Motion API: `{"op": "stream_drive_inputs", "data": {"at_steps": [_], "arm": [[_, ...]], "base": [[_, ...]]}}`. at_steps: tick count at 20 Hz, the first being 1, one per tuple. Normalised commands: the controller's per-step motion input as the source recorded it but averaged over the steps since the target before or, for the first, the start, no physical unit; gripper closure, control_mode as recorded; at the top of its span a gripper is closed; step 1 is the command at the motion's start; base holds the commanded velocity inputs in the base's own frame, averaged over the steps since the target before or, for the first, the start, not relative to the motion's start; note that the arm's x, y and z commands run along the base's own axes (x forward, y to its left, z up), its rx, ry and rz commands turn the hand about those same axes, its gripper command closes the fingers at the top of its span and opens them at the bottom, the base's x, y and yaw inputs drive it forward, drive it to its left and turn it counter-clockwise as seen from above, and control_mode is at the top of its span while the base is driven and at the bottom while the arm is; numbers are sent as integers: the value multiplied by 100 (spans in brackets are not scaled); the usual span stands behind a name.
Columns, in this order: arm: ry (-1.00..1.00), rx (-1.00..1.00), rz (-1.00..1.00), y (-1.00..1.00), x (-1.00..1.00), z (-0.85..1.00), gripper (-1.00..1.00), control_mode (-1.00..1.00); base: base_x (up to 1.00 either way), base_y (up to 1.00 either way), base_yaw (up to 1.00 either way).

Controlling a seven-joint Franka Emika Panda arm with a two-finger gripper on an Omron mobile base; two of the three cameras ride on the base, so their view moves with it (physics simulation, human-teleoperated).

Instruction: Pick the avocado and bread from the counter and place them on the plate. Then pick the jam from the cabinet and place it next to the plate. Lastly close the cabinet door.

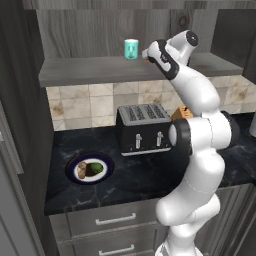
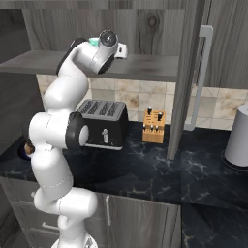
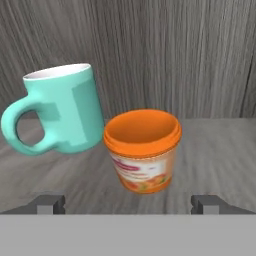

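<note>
Shelf, inside cabinet (image 1: 100,30): jam (image 3: 143,150), orange jar with a paler label, upright on the grey shelf (image 3: 220,150). Teal mug (image 3: 57,112) just beside it on the hand view's left, handle turned away from the jar; whether the two touch cannot be told.

End effector (image 3: 128,204): raised to shelf height, facing the jam. Jaws spread wide, one fingertip (image 3: 50,204) to each side and short of the jar; nothing gripped, jam not touched.

Desk (image 1: 150,175), black marble look: plate (image 1: 90,168), navy rim, near the left end, carrying bread (image 1: 82,170) and avocado (image 1: 96,168) side by side, the bread on the left. Dark toaster (image 1: 142,127) at the back wall, right of the plate and apart from it. Wooden knife block (image 2: 154,126) right of the toaster. Pale grey cylinder (image 2: 238,136) at the far right.

Cabinet door (image 2: 186,72): standing open, edge toward the right base view, with its silver bar handle (image 2: 201,72) vertical.
</note>
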Motion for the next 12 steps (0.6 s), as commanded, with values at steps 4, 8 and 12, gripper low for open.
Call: {"op": "stream_drive_inputs", "data": {"at_steps": [4, 8, 12], "arm": [[1, 0, 0, 0, 28, -4, -100, -100], [1, 0, 0, 0, 28, -5, -100, -100], [1, 0, 0, 0, 28, -4, -100, -100]], "base": [[0, 0, 0], [0, 0, 0], [0, 0, 0]]}}
